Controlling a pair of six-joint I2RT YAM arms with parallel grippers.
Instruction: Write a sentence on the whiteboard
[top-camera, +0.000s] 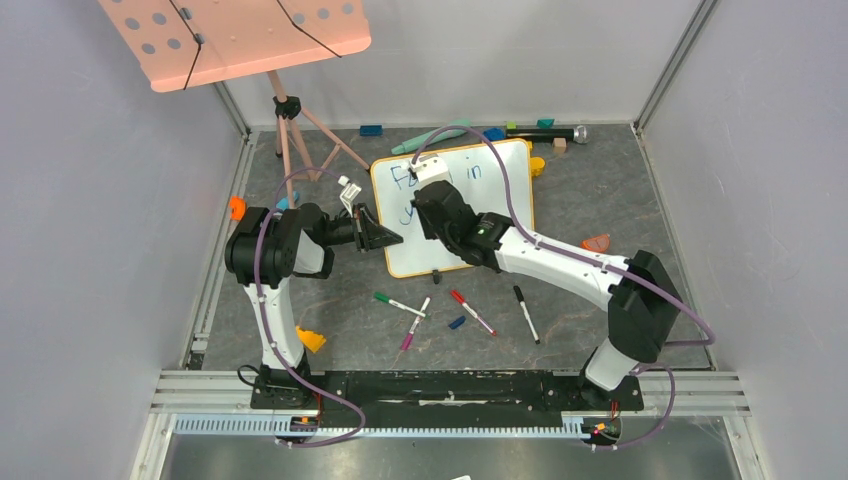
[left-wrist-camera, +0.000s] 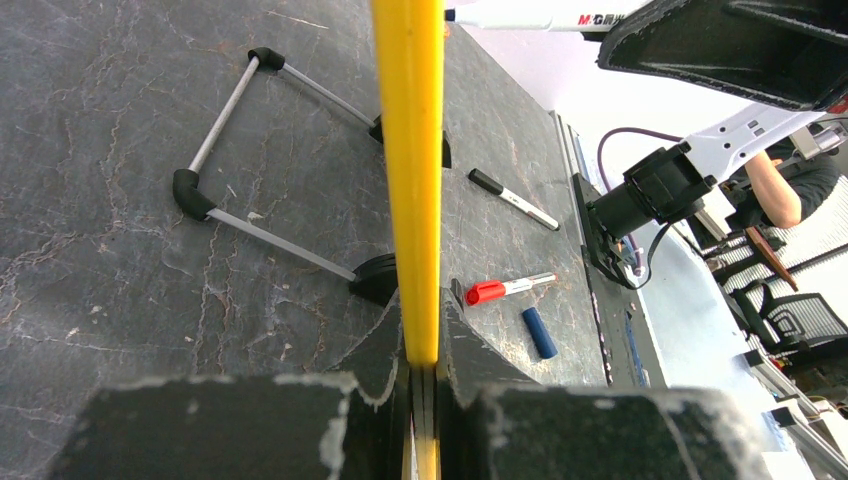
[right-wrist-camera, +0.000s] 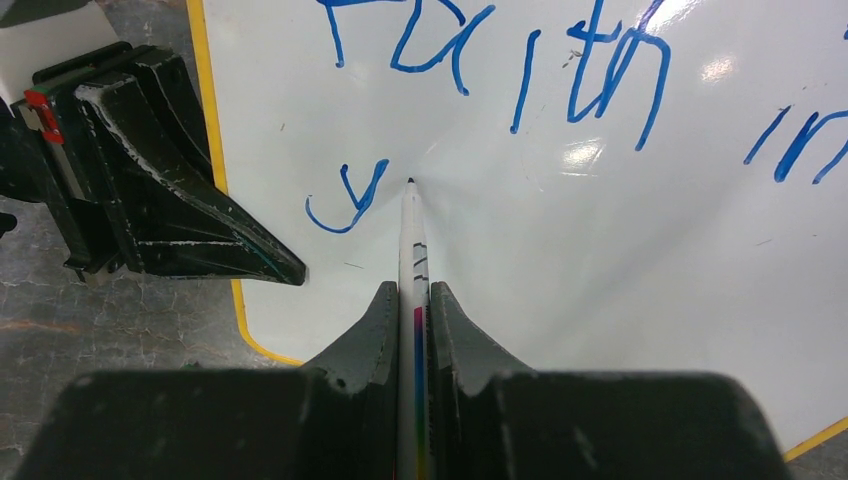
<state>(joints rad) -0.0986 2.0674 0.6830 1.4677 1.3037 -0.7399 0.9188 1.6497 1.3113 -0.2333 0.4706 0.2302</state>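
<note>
Nearest my right wrist lens, my right claw is pinched shut on the marker, whose barrel runs straight out toward 12 o'clock between the jaws. Beyond it the whiteboard fills the view; seen from above, it sits mid-table, just past both my wrists. My left claw is clamped on the board's yellow frame at the 9 o'clock edge, which anchors the board while I write. The sentence reads only "Faith in" in blue along the top line, and a lone "y" opens the second. The marker tip sits just at 3 o'clock of that "y", at the surface; I cannot tell for sure whether it touches.

As I judge it, the step in hand is the rest of "your". To do it well I should press lightly and evenly, form the next letter close beside the "y" at matching height, travel toward 3 o'clock on a level line, and lift cleanly between strokes. The left grip ought to hold firm so the board cannot skid. Room toward 6 o'clock must be left for the last word
</note>
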